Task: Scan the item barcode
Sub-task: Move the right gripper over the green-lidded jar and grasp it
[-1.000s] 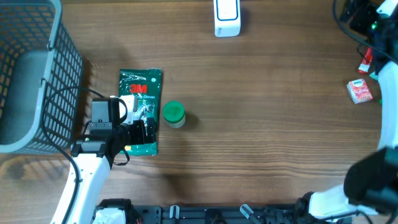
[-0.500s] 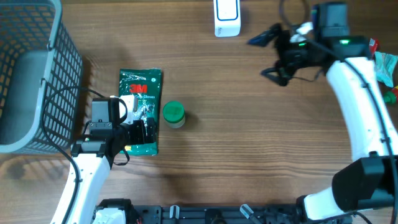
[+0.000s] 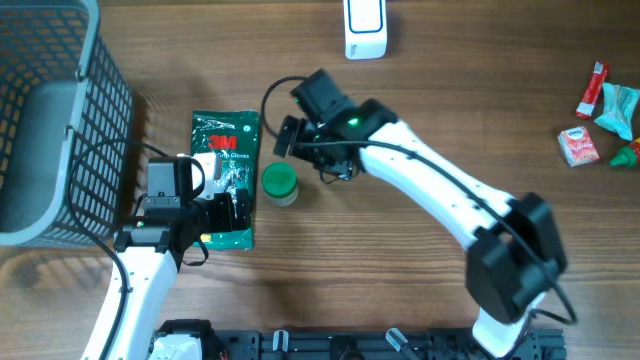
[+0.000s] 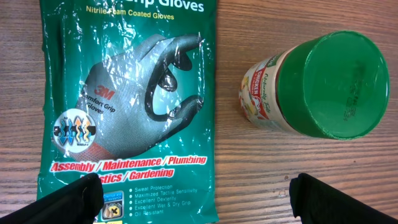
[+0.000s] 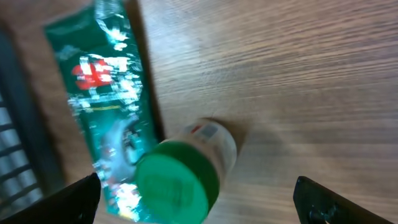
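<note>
A green 3M glove packet (image 3: 226, 160) lies flat on the wooden table at the left. Just right of it stands a small jar with a green lid (image 3: 279, 183). A white scanner (image 3: 364, 28) sits at the far edge. My left gripper (image 3: 222, 212) hovers open over the packet's near end; the left wrist view shows the packet (image 4: 130, 106) and jar (image 4: 317, 84) beyond its spread fingers, which hold nothing. My right gripper (image 3: 305, 152) is open just behind the jar, tilted toward it. In the blurred right wrist view the jar (image 5: 186, 168) sits between that gripper's wide fingertips, untouched, beside the packet (image 5: 106, 99).
A grey wire basket (image 3: 50, 120) stands at the left edge, close to the left arm. Several small packets and sweets (image 3: 600, 110) lie at the far right. The right arm stretches diagonally across the middle of the table.
The right arm has swung from the table's far right, across the back, to the jar at the left. The left arm, packet and jar have not moved.
</note>
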`<move>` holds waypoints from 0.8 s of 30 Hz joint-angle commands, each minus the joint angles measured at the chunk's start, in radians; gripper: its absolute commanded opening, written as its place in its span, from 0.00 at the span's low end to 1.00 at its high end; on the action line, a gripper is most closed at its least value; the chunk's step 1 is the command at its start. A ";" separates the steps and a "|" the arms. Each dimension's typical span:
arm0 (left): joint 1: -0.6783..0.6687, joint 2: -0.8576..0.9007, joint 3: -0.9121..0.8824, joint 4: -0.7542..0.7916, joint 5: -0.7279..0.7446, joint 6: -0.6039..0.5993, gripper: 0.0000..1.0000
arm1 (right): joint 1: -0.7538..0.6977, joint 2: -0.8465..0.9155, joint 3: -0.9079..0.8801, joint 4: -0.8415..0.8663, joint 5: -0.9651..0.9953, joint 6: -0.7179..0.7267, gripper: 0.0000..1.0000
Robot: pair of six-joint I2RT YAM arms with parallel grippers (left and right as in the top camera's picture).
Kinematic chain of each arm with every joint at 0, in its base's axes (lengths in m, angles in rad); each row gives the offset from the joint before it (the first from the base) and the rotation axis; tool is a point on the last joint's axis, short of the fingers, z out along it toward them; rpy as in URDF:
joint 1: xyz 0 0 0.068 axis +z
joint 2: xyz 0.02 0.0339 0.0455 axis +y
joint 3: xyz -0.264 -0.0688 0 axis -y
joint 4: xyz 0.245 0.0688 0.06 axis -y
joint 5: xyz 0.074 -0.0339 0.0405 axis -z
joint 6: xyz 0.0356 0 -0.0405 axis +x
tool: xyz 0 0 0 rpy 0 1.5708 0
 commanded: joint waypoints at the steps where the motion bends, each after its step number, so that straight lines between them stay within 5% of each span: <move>1: 0.008 -0.001 0.000 0.003 0.001 -0.009 1.00 | 0.021 0.059 0.002 0.039 0.053 0.002 1.00; 17: 0.008 -0.001 0.000 0.003 0.001 -0.009 1.00 | 0.085 0.144 0.001 0.119 -0.014 0.019 0.99; 24: 0.008 -0.001 0.000 0.003 0.001 -0.009 1.00 | 0.093 0.145 0.001 0.073 -0.043 0.019 0.77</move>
